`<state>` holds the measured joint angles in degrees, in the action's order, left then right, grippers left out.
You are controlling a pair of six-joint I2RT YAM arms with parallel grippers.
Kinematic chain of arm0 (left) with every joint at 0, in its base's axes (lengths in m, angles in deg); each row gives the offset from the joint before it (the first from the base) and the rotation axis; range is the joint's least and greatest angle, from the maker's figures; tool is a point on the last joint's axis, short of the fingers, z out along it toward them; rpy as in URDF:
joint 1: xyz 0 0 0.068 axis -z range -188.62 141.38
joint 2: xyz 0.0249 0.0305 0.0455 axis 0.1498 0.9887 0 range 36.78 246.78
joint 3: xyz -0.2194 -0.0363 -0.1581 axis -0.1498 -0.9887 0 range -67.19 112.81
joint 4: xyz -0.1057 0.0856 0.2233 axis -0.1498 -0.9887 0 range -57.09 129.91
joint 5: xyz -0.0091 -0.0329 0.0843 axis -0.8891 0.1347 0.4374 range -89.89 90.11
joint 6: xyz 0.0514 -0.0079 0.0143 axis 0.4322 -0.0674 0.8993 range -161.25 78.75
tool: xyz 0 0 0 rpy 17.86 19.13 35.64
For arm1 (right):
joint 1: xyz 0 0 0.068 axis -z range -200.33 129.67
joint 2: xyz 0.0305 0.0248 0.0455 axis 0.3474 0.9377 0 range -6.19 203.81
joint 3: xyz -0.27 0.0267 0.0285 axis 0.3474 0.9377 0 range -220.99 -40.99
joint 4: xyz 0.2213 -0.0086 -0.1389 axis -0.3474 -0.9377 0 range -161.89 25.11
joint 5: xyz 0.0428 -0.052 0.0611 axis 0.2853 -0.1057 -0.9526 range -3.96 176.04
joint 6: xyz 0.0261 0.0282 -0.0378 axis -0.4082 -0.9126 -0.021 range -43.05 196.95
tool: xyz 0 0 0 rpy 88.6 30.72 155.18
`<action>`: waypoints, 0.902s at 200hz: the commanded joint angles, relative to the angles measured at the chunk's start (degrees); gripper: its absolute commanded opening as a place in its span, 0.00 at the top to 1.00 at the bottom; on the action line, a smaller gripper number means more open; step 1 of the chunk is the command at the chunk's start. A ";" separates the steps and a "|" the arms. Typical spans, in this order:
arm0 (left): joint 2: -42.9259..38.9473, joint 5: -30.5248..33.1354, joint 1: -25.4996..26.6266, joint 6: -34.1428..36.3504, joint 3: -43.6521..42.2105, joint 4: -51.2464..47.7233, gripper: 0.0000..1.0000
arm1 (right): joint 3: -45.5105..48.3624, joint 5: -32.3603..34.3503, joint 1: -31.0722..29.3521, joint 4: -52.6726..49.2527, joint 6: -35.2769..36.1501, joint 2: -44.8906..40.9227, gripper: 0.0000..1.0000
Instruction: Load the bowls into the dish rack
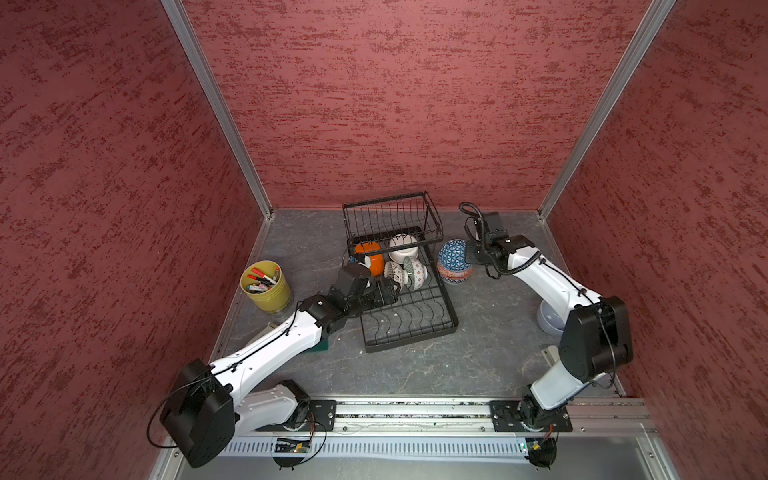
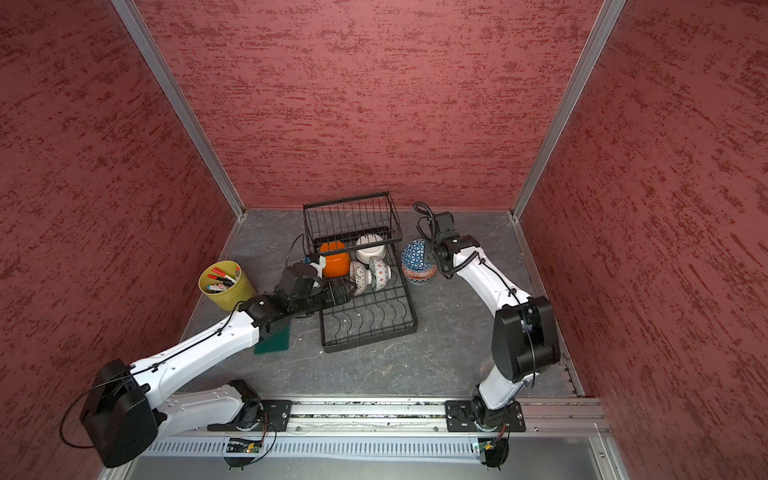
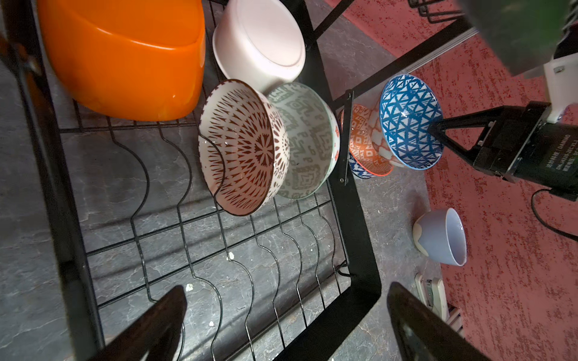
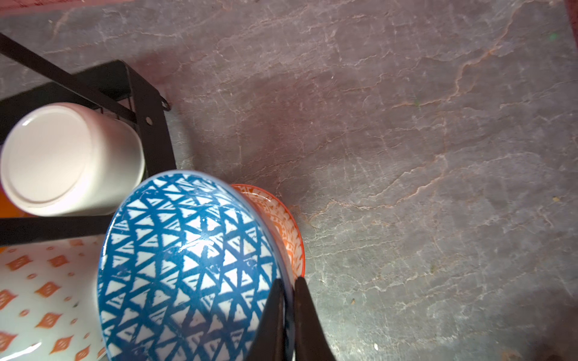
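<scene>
The black dish rack stands mid-table. At its far end sit a plain orange bowl, a white bowl, a brown lattice bowl and a grey-green patterned bowl, the last two on edge. My right gripper is shut on the rim of a blue triangle-patterned bowl. It holds this bowl tilted, just right of the rack, above an orange patterned bowl. My left gripper hangs open over the rack's lower tray, holding nothing.
A yellow-green pot of pens stands left of the rack. A pale blue cup lies near the right wall, partly behind my right arm. A green sponge lies under my left arm. The rack's raised basket is at the far end.
</scene>
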<state>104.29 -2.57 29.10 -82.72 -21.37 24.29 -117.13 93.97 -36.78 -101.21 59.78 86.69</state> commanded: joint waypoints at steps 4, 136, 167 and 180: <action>1.17 0.06 0.95 1.12 2.50 -0.60 0.00 | 1.17 -1.72 0.00 0.08 1.01 -5.26 1.00; 14.52 4.23 11.59 2.77 17.97 -7.07 0.05 | 11.92 -0.64 -10.15 -3.10 -3.02 -20.19 1.00; 16.14 6.45 13.06 3.53 20.24 -8.85 0.08 | 12.41 0.06 -13.90 -2.72 -4.10 -19.90 1.00; 16.51 7.17 13.17 3.68 20.62 -9.40 0.11 | 12.25 0.38 -15.07 -2.62 -4.52 -19.59 1.00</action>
<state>119.94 1.78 41.91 -80.63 -2.26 17.41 -104.76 93.00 -49.87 -105.49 57.61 68.00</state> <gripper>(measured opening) 0.912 0.083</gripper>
